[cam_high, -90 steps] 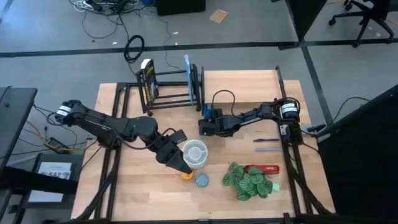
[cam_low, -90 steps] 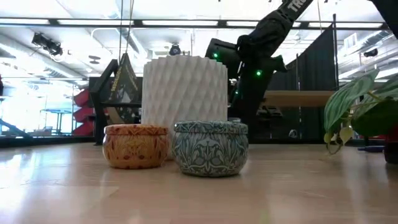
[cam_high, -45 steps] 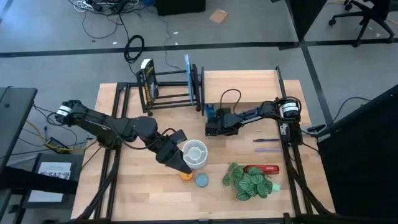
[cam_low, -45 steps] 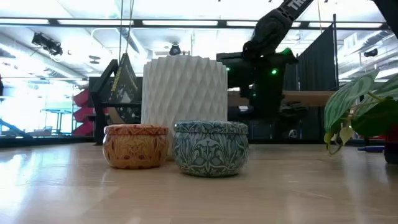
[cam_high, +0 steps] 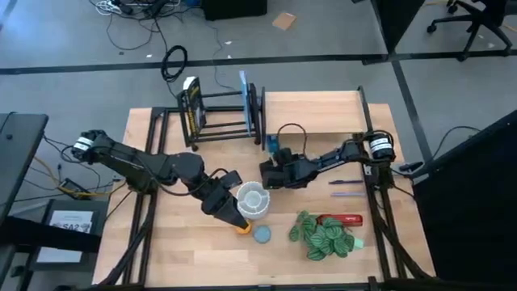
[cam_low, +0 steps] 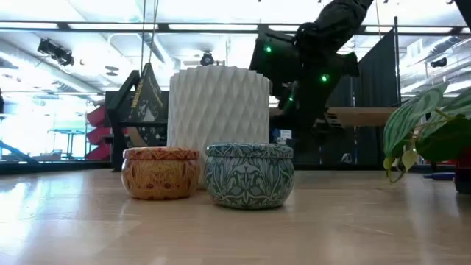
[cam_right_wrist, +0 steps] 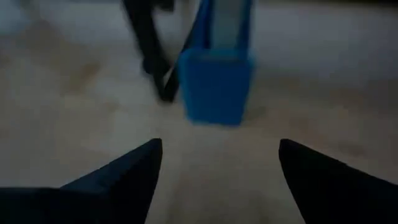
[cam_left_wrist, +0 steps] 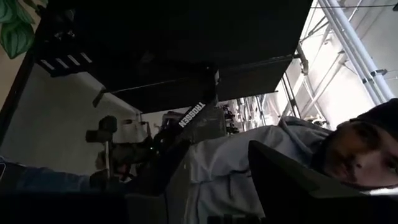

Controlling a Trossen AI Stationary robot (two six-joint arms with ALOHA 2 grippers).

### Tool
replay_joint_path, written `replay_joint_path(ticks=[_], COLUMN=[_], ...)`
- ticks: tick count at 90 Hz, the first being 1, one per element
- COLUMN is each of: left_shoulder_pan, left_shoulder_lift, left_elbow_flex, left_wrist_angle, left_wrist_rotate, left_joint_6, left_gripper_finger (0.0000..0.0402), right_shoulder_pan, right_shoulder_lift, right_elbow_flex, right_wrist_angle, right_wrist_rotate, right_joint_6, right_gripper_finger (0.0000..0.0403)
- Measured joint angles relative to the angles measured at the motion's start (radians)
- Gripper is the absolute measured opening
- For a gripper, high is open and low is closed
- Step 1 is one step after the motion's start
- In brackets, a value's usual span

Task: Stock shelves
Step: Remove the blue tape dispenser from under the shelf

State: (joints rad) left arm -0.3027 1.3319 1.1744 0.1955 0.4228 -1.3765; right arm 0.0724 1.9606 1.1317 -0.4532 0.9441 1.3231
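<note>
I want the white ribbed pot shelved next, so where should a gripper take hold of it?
Grip the white ribbed pot by its rim, coming straight down from above: it stands upright with its mouth open, and the orange tin and blue tin crowd its front side, probably blocking a side grasp.

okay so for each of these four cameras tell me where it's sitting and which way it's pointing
High view: overhead, straight down on both arms; left gripper beside the white cup.
Low view: tabletop level, facing the white cup and two tins; a dark arm behind.
Left wrist view: tilted up at a person.
Right wrist view: right gripper, open, facing a blue box.
Shared: the white cup shows in the high and low views.
</note>
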Motion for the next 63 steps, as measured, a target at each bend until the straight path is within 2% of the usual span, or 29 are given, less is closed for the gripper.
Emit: replay_joint_path(ticks=[14, 26, 43, 51, 63], left_shoulder_pan=[-0.001, -0.002, -0.006, -0.009, -0.008], left_shoulder_lift=[0.000, 0.000, 0.000, 0.000, 0.000], left_elbow_flex=[0.000, 0.000, 0.000, 0.000, 0.000], left_wrist_angle=[0.000, 0.000, 0.000, 0.000, 0.000], left_wrist_rotate=[-0.011, -0.012, -0.018, -0.017, -0.017], left_joint_6=[0.018, 0.043, 0.061, 0.064, 0.067], left_gripper_finger=[0.0140, 0.0140, 0.0140, 0.0140, 0.0140], right_shoulder_pan=[-0.010, -0.010, -0.023, -0.054, -0.111], right_shoulder_lift=[0.001, 0.001, 0.001, 0.001, 0.001], right_elbow_flex=[-0.045, -0.081, -0.099, -0.099, -0.099], right_wrist_angle=[0.009, 0.088, 0.230, 0.277, 0.319], right_wrist_rotate=[0.021, -0.009, -0.018, -0.007, -0.044], right_joint_6=[0.009, -0.007, -0.163, -0.252, -0.311], right_gripper_finger=[0.0294, 0.0300, 0.0307, 0.0306, 0.0306])
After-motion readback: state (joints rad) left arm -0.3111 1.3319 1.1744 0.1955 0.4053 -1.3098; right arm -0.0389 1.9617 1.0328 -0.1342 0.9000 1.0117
